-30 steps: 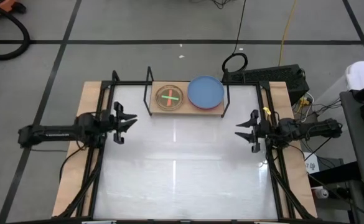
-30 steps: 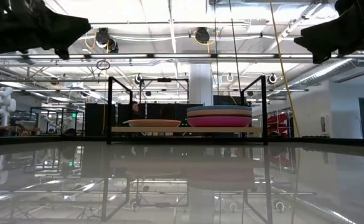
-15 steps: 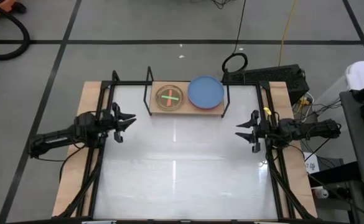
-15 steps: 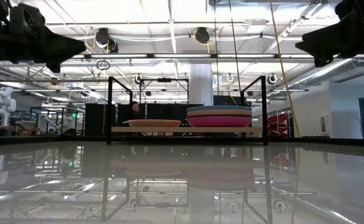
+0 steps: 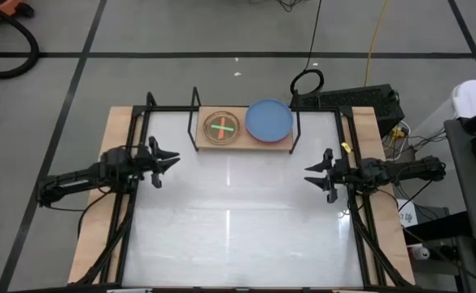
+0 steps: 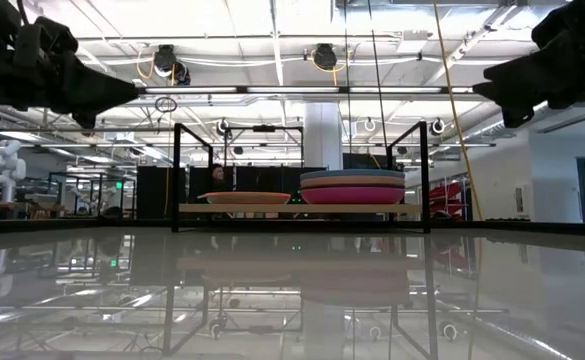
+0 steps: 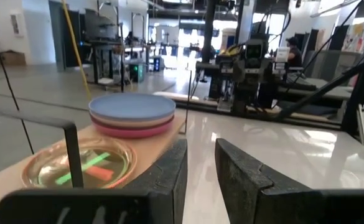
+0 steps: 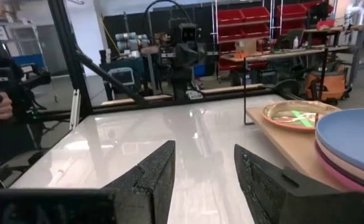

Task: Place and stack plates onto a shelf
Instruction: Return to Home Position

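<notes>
Left gripper point(image 7: 200, 146) faces blue-topped plate stack point(image 7: 132, 113)

Both slim, matte-black, jointed metal arms point(image 5: 79, 179) end in black two-finger claws, the left claw point(image 5: 166, 157) and the right claw point(image 5: 312, 173), each with blunt, wedge-shaped, rough-textured fingers point(image 7: 241, 180).

The big white tabletop point(image 5: 229, 220) was glossy and mirror-smooth. The small light-wood shelf board point(image 5: 242, 145) looked matt between thin black metal uprights point(image 6: 176, 175); the round blue plastic plate point(image 5: 268, 120) was smooth.
</notes>
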